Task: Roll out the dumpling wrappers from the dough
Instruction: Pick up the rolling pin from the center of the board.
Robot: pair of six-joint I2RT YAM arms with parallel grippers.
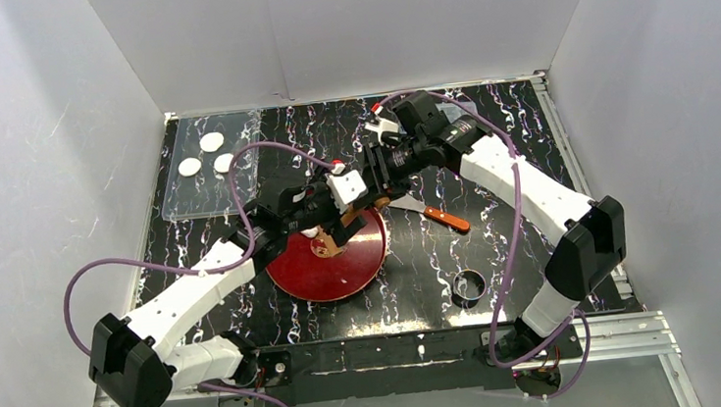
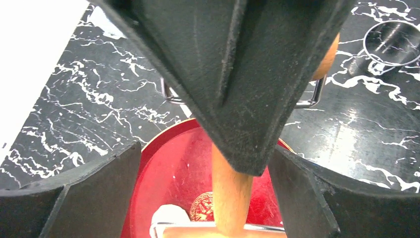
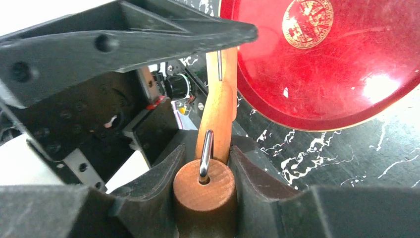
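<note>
Dumpling wrappers [image 1: 211,141], three thin white round discs, close together on clear plastic sheet [image 1: 189,201] at far left of black marbled worktop [image 1: 420,257]. Left hand [image 1: 327,231] spread wide over round red plate [image 1: 328,275], fingers [image 2: 99,198] either side of long handle of small wooden roller [image 2: 230,198], clear of it. Dough [image 2: 166,218], small soft white lump, on plate just beside roller. Right hand [image 3: 205,163] clamped on roller's round wooden drum near plate's far edge. Further right on worktop, orange-handled scraper [image 1: 447,220], then metal ring cutter [image 1: 469,285].
</note>
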